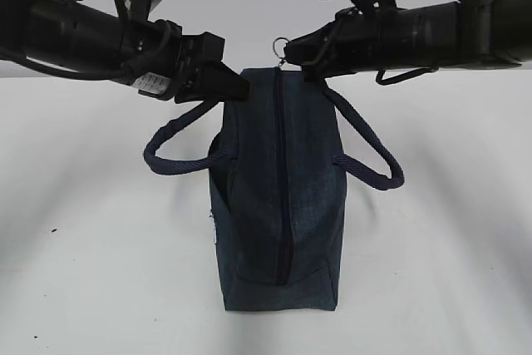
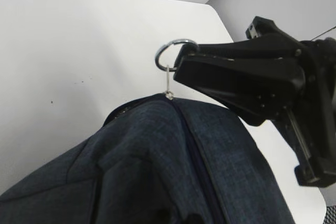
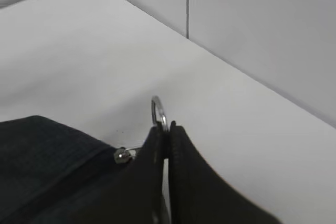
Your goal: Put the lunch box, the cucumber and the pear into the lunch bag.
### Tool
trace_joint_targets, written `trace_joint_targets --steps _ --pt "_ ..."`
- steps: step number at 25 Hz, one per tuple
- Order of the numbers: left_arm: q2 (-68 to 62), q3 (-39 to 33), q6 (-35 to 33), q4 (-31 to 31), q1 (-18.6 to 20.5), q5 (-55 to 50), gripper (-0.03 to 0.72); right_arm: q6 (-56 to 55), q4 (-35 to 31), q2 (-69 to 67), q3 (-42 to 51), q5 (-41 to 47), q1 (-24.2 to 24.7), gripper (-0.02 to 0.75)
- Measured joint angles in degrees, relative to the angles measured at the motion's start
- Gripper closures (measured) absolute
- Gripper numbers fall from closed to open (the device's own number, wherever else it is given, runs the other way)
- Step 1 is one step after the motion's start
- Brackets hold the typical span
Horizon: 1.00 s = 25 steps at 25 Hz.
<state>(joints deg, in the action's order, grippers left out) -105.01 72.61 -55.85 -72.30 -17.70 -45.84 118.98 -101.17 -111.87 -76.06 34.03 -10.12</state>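
Note:
The dark navy lunch bag point(image 1: 278, 205) stands upright on the white table with its zipper closed along the top and front. My right gripper point(image 1: 291, 51) is shut on the silver ring pull point(image 1: 281, 44) at the bag's top far end; the wrist view shows its jaws point(image 3: 168, 129) pinching the ring pull point(image 3: 157, 109). My left gripper point(image 1: 241, 87) pinches the fabric at the bag's top left edge. In the left wrist view the bag point(image 2: 157, 171) fills the bottom and hides my fingers. The lunch box, cucumber and pear are out of view.
The bag's two padded handles hang out to the left point(image 1: 170, 151) and right point(image 1: 374, 155). The white table point(image 1: 100, 272) stretches round the bag, with a grey wall point(image 3: 262, 35) close behind it.

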Motion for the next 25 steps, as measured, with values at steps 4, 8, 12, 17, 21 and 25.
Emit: trace_joint_targets --steps 4,8,12,17,21,25 --pt "0.0 0.0 -0.6 -0.7 0.0 -0.7 0.676 -4.0 1.1 -1.3 -0.3 7.2 3.4 0.732" --pt "0.0 0.1 -0.6 -0.8 0.0 -1.7 0.676 -7.2 2.6 -3.0 -0.7 11.6 5.5 0.732" --pt "0.0 0.1 -0.7 -0.8 0.0 -3.4 0.676 -12.3 6.4 -5.4 -3.0 14.7 6.7 0.732" --pt "0.0 0.2 -1.3 -0.9 0.1 -6.0 0.676 -17.7 8.4 -8.9 -6.7 21.4 8.8 0.732" --pt "-0.1 1.1 -2.7 -0.9 0.2 -9.3 0.676 -21.7 11.4 -11.5 -9.7 24.5 9.5 0.732" --pt "-0.1 3.4 -3.0 0.7 0.2 -11.6 0.676 -23.1 11.7 -13.2 -11.7 26.5 9.7 0.732"
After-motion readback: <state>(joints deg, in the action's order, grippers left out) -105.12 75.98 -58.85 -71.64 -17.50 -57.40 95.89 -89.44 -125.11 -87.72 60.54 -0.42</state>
